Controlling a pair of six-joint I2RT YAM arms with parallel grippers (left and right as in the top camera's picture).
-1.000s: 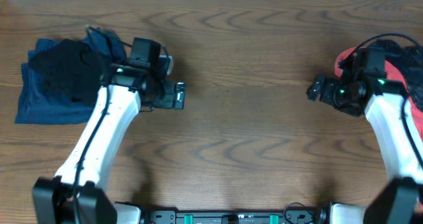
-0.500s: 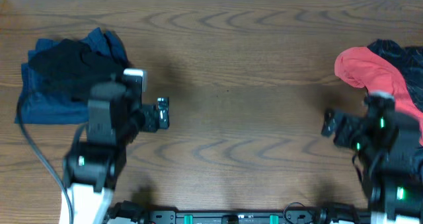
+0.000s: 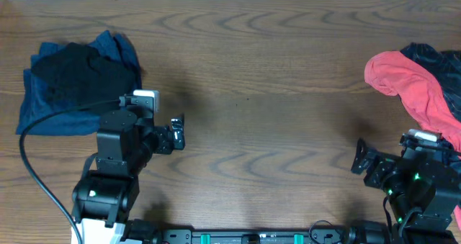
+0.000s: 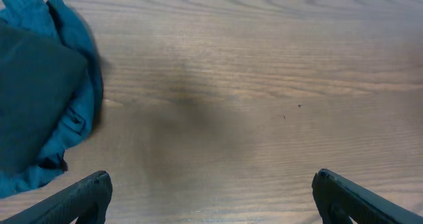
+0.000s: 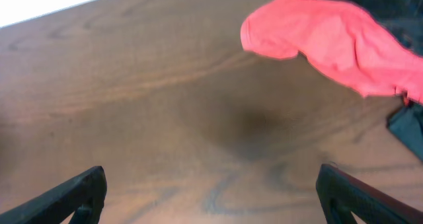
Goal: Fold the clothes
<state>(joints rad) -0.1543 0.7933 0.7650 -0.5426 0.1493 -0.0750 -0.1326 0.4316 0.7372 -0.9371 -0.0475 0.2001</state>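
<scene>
The clothes lie in two heaps. At the far left a folded black garment [image 3: 75, 75] rests on a blue one [image 3: 43, 114]; the left wrist view shows the same black [image 4: 30, 98] and blue [image 4: 82, 98] cloth at its left edge. At the right edge a red garment [image 3: 407, 86] [image 5: 330, 39] is draped over a dark one [image 3: 432, 57] [image 5: 406, 125]. My left gripper [image 3: 178, 132] [image 4: 211, 197] is open over bare wood, to the right of and nearer than the left heap. My right gripper [image 3: 357, 157] [image 5: 211, 194] is open and empty, nearer than the red garment.
A wooden table [image 3: 259, 71] runs across the whole view, with its far edge along the top. A black cable [image 3: 32, 165] loops beside the left arm. Both arm bases stand at the near edge.
Both arms have drawn back toward the near edge. The left gripper left the side of the blue heap, the right gripper left the red garment. Both stayed open.
</scene>
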